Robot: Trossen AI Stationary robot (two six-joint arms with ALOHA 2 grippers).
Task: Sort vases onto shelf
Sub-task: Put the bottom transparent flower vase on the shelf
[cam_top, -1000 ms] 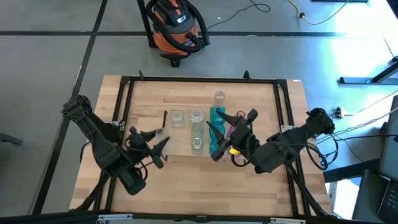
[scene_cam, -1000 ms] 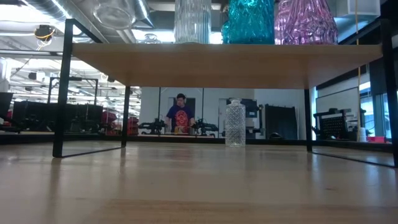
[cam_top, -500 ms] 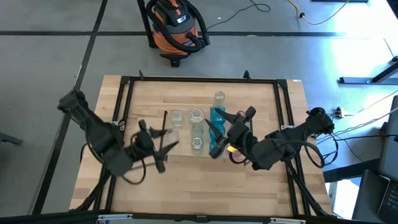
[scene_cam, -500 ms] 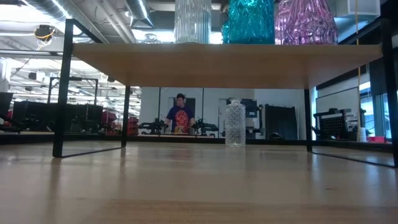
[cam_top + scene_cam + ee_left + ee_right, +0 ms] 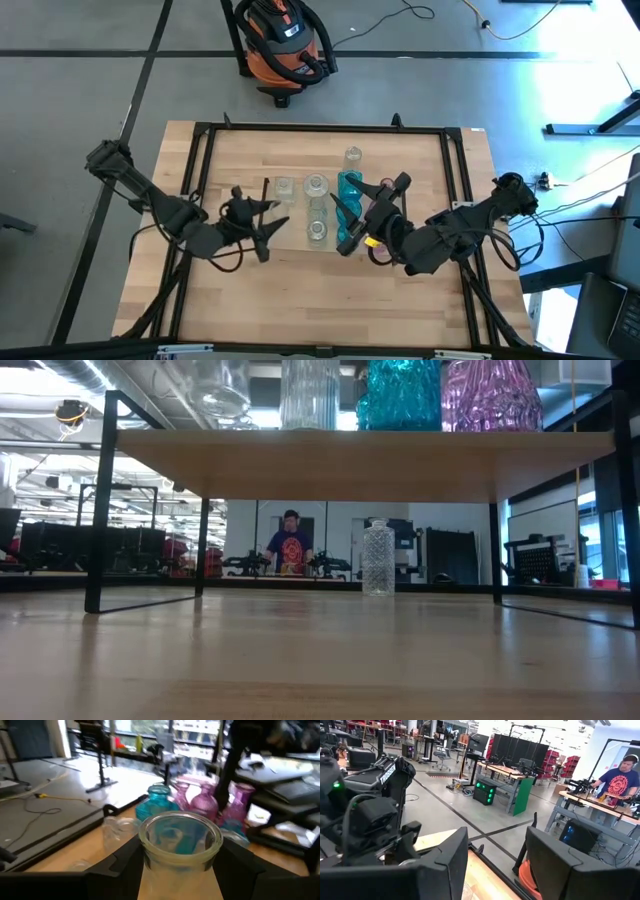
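The wooden counter (image 5: pixel 330 290), fenced by a black rail, fills the middle of the high view, with an orange shop vacuum (image 5: pixel 283 40) on the floor beyond its far edge. On it stands the shelf (image 5: pixel 360 460), a light-wood board on thin dark wire legs; the low view looks under it across bare counter. Along the shelf's near edge stand a ribbed clear vase (image 5: pixel 309 393), a teal vase (image 5: pixel 404 393) and a pink vase (image 5: pixel 491 394); more clear vases sit by them in the high view. One clear bottle vase (image 5: pixel 378 558) stands alone on the counter beyond the shelf. The left claw (image 5: pixel 255 218) hangs over the shelf's left end, jaws part open and closed on the sides of a round clear vase (image 5: pixel 180 842), whose body shows above the board in the low view. The right claw (image 5: pixel 368 213) hovers over the teal and pink vases at the right end; its wrist view shows the two fingers (image 5: pixel 445 865) spread apart with nothing between them. A person (image 5: pixel 620 780) stands at a bench well behind.
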